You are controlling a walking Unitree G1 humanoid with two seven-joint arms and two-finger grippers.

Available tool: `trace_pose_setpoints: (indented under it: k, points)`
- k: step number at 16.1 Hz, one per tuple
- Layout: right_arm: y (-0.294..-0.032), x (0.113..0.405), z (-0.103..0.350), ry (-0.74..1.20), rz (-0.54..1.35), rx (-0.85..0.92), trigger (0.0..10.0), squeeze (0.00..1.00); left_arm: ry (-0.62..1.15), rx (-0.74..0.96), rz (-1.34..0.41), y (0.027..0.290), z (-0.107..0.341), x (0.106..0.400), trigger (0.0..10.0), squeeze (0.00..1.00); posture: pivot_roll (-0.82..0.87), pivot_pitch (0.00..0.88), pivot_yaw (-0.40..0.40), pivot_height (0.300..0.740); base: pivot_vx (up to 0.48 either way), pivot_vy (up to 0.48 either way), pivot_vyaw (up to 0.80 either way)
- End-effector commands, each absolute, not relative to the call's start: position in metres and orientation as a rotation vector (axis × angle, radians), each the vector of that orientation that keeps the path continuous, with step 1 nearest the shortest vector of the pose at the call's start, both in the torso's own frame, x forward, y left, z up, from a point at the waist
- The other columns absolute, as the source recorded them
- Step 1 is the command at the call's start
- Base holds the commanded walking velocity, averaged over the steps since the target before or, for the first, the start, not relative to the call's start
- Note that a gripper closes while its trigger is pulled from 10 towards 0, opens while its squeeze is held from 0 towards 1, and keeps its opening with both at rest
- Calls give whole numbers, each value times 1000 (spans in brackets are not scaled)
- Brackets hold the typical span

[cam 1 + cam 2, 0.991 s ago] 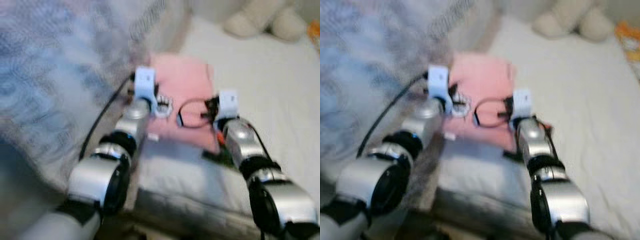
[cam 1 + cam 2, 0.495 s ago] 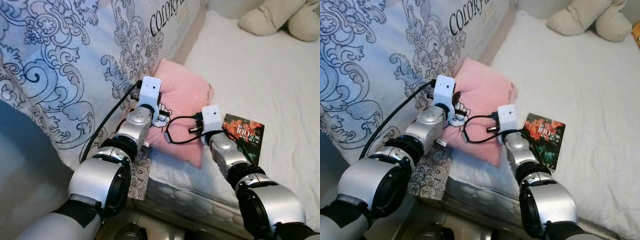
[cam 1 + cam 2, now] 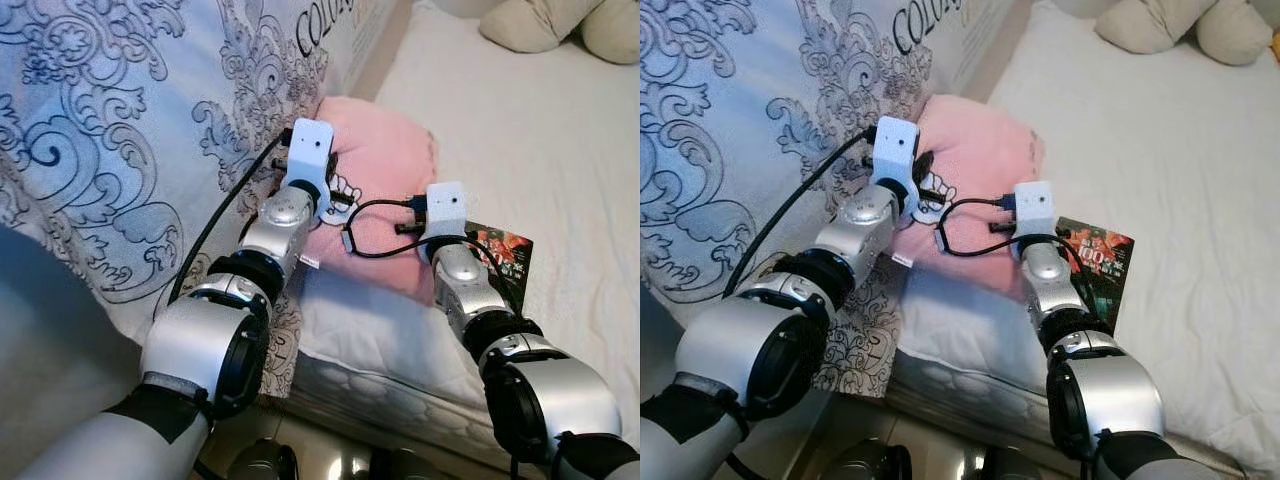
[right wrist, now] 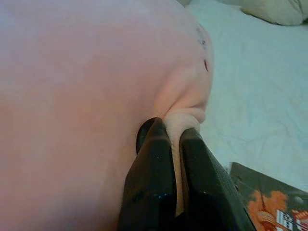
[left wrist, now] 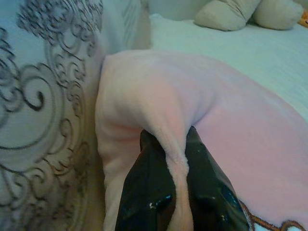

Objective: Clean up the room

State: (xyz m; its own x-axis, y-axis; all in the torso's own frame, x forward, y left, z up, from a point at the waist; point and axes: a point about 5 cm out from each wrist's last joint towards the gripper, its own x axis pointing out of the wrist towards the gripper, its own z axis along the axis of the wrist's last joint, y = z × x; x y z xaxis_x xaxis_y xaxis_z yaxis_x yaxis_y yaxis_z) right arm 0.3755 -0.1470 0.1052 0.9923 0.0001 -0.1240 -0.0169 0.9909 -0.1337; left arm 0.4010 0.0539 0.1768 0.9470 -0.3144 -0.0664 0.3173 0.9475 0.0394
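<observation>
Since the pillow (image 3: 385, 190) is soft and light, your left gripper (image 5: 177, 156) and right gripper (image 4: 174, 132) pinch folds at its left and right sides; expect sag.

Left arm (image 3: 205, 340) and right arm (image 3: 545, 395): rounded silver segments separated by black joint rings. Each wrist carries a white box-shaped camera housing (image 3: 309, 148). Black cables (image 3: 375, 205) loop between the wrists. Gripper fingers (image 5: 144, 192) are glossy black and tapered.
</observation>
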Motion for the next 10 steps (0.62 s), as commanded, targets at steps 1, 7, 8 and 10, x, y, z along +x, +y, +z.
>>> trace_pose_setpoints:
  k: [1, 7, 8, 10]
  points:
    - [-151, 374, 104, 119, -28, -153, 0, 0, 54, 26, -337, 52, 175, 400, 10000, 0, 66, 174, 30, 740, 0, 0, 0]
    - [-137, 358, 73, 244, -34, -134, 0, 0, 80, 309, -303, 60, 153, 394, 10000, 0, 48, 179, 28, 740, 0, 0, 0]
    - [-134, 354, 65, 288, -46, -82, 0, 0, 76, 341, -288, 63, 154, 395, 10000, 0, 49, 176, 29, 740, 0, 0, 0]
    - [-128, 350, 57, 328, -45, -38, 0, 0, 53, 332, -299, 63, 162, 398, 10000, 0, 49, 172, 27, 740, 0, 0, 0]
